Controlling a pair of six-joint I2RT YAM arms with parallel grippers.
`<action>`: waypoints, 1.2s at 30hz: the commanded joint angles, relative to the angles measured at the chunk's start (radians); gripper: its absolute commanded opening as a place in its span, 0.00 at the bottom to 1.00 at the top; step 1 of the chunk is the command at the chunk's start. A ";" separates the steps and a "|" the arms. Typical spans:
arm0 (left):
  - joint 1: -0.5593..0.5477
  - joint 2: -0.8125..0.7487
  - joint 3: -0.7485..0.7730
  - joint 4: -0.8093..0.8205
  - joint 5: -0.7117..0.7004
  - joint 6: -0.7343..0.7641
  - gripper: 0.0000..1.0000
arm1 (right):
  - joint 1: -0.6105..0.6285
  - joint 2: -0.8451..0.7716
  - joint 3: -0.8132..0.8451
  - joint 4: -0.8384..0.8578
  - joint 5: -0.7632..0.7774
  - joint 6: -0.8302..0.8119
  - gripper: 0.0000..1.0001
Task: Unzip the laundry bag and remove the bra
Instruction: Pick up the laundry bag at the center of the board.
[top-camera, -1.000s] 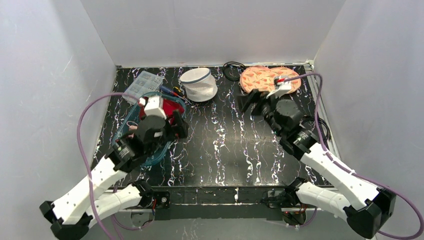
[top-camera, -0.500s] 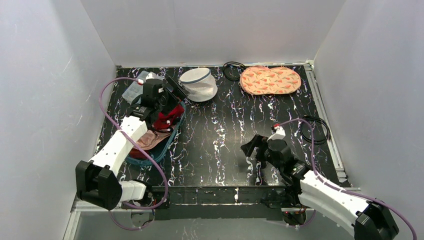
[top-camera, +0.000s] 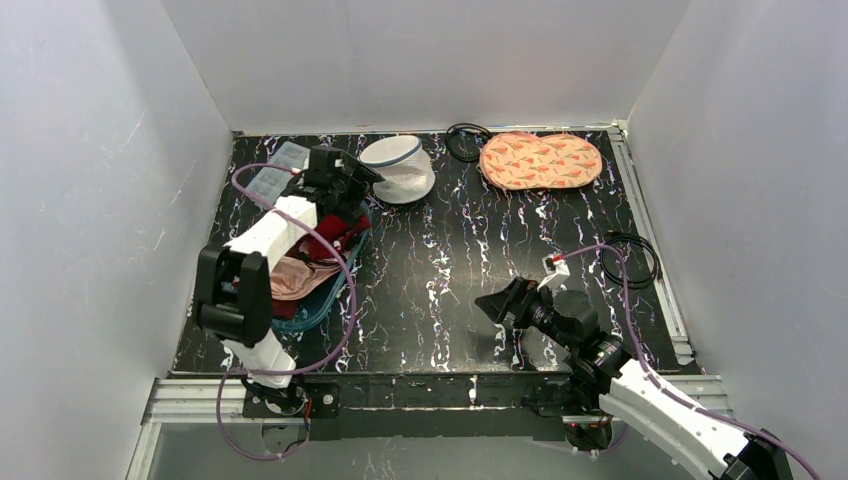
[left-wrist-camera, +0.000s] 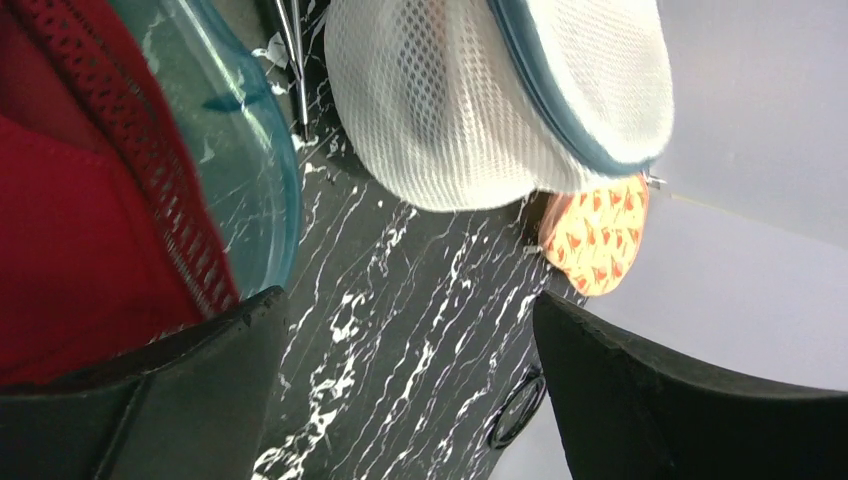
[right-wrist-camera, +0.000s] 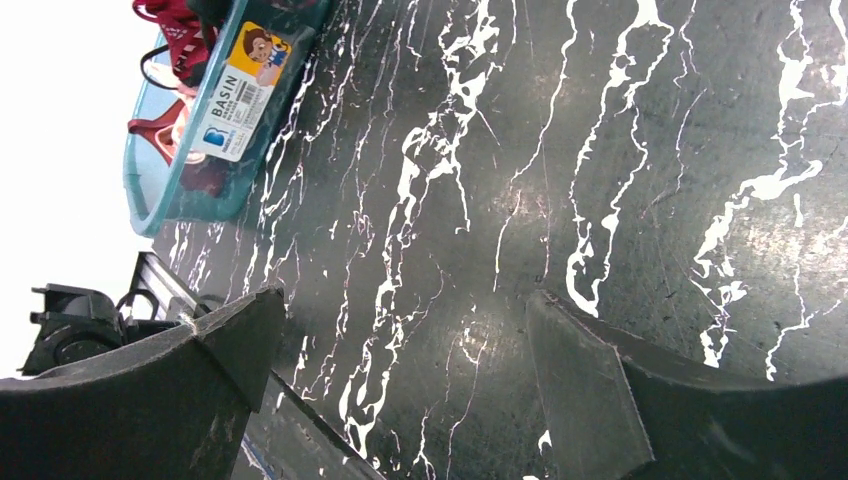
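The laundry bag (top-camera: 398, 168), a white mesh drum with a blue-grey zipper trim, sits at the back of the black marbled table. It looks zipped, and the bra is hidden. My left gripper (top-camera: 362, 180) is open just left of the bag, over the basin's far rim. In the left wrist view the bag (left-wrist-camera: 470, 110) is ahead of the gripper (left-wrist-camera: 405, 300), apart from both fingers. My right gripper (top-camera: 497, 308) is open low over bare table near the front middle, and in its own view it (right-wrist-camera: 400, 300) holds nothing.
A teal basin (top-camera: 322, 300) with red (top-camera: 330, 240) and pink garments stands at the left under my left arm. An orange patterned two-lobed cloth (top-camera: 540, 160) and a black ring (top-camera: 465, 140) lie at the back. A clear box (top-camera: 268, 180) sits back left. Cable coil (top-camera: 630, 262) lies right.
My left gripper has moved from above the basin back to the bag's left side. My right arm has pulled away from the orange cloth to the front middle.
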 joint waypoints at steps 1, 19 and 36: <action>0.005 0.069 0.128 -0.029 -0.018 -0.084 0.87 | 0.000 -0.063 0.039 -0.078 -0.012 -0.036 0.99; 0.007 0.321 0.426 -0.213 -0.190 -0.206 0.73 | 0.000 -0.070 0.034 -0.107 0.004 -0.057 0.98; 0.005 0.303 0.456 -0.191 -0.111 -0.122 0.00 | 0.001 -0.157 0.095 -0.242 0.048 -0.080 0.98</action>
